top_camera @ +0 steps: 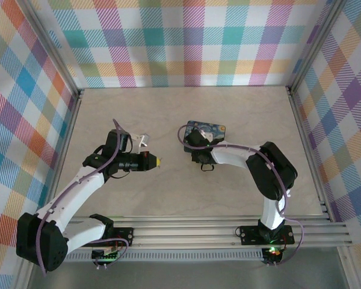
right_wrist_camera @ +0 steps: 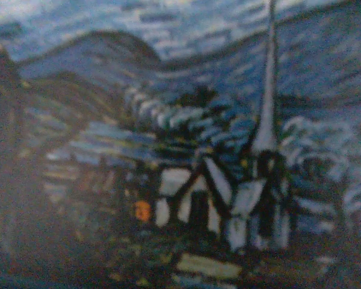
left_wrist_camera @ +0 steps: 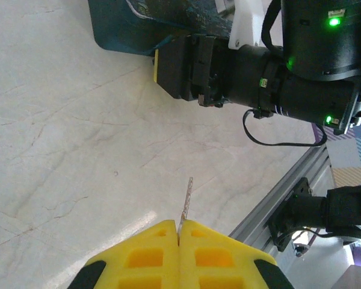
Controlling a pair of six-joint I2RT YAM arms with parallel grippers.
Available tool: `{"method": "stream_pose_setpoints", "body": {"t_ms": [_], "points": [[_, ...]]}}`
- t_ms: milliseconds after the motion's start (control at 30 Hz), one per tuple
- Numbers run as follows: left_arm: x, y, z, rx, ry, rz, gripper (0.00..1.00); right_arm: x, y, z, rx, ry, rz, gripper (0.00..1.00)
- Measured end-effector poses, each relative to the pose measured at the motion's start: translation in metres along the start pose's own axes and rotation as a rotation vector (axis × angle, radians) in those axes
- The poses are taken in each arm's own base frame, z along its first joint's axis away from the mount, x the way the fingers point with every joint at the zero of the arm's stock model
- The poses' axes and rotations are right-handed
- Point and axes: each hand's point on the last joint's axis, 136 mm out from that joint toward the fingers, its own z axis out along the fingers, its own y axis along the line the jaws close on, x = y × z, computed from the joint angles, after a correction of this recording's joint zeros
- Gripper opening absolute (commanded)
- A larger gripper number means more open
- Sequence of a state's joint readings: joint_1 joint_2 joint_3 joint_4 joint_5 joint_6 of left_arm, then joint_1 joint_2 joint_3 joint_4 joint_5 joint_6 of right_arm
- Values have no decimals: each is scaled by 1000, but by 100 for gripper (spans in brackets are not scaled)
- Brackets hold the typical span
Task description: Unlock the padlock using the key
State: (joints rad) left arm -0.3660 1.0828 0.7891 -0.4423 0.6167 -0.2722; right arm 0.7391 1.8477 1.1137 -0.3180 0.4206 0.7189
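Currently the left gripper (top_camera: 157,161) sits over the pale table (top_camera: 168,108), a little toward 9 o'clock of the table's middle in the top view, with its yellow tip aimed at 3 o'clock. Seen from the left wrist, its two yellow fingers (left_wrist_camera: 150,256) are pressed together with no gap between them. The key (left_wrist_camera: 186,197) is pinched in that seam. It is a thin, toothed metal blade that sticks out toward 12 o'clock, leaning slightly to 1 o'clock.

The right gripper (top_camera: 195,144) is just toward 1 o'clock of the table's middle in the top view. It is at the 7 o'clock edge of a blue printed item (top_camera: 212,128), a flat piece carrying a swirling night-sky painting. From the left wrist, the right gripper (left_wrist_camera: 171,63) appears as a dark block with a yellow strip on its face. It lies at 12 o'clock from the key's tip and well apart from it, with its nose against the edge of the blue printed item (left_wrist_camera: 126,24). I cannot tell whether its fingers are apart or together. The right wrist view is very close and blurred, showing the painted surface (right_wrist_camera: 180,144) with a church spire at 1 o'clock. The left gripper points towards the right one across bare table.
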Motion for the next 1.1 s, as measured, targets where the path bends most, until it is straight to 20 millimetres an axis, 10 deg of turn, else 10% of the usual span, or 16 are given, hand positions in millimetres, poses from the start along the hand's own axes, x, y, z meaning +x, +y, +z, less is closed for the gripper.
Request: {"method": "stream_pose_setpoints", "body": {"t_ms": [333, 1100], "points": [[7, -1, 0, 17, 18, 7, 0, -4, -4, 6, 0, -64, -6, 43], [29, 5, -5, 20, 6, 25, 0, 3, -13, -18, -110, -126, -176, 0]]}}
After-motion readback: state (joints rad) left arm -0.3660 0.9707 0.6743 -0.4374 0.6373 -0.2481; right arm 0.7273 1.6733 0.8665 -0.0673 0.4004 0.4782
